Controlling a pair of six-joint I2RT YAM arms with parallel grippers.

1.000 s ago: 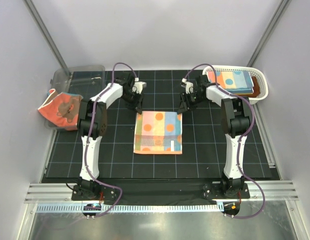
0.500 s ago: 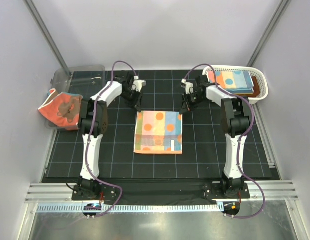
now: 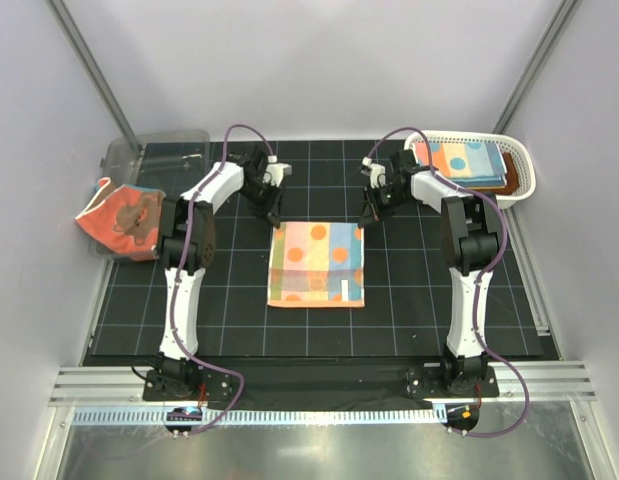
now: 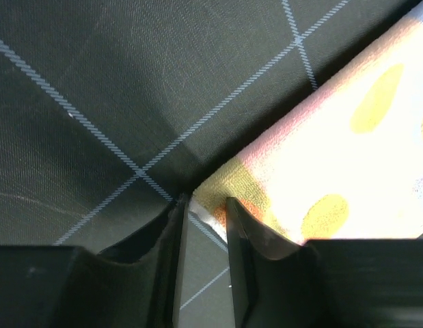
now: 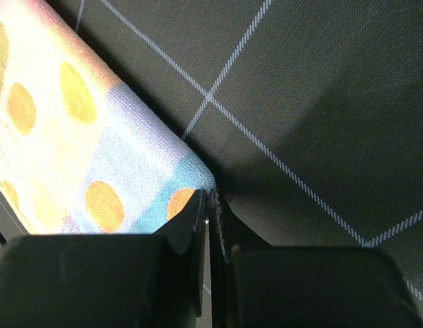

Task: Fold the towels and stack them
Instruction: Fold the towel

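2 arms, 2 pincers, 1 desk (image 3: 229,320), 1 white basket (image 3: 525,172), 1 clear bin (image 3: 174,142).

Towels:
- 1 folded polka-dot towel (image 3: 316,264) lies flat at centre of the top view.
- 1 bear towel (image 3: 121,218), coral-red, is bunched at the left edge and draped over the bin's near end.
- 1 towel stack (image 3: 459,160) sits in the basket, upper right. A polka-dotted piece is on top and a rust-brown edge shows under it at lower right. Layers can't be counted.

Left pincer (image 3: 273,222) is at the folded towel's upper-left corner. In the left wrist view its 2 fingers (image 4: 163,246) stand narrowly apart, with desk grid visible in the gap. The towel corner sits at the mouth against the right-hand finger. Can't tell if cloth is nipped.

Right pincer (image 3: 363,222) is at the upper-right corner. In the right wrist view its 2 fingers (image 5: 190,225) are closed to a hairline slit, with the towel corner touching the tips. Cloth is likely caught.

Both wrist views cut off most of the towel. The bin's inside is hard to read through glare.
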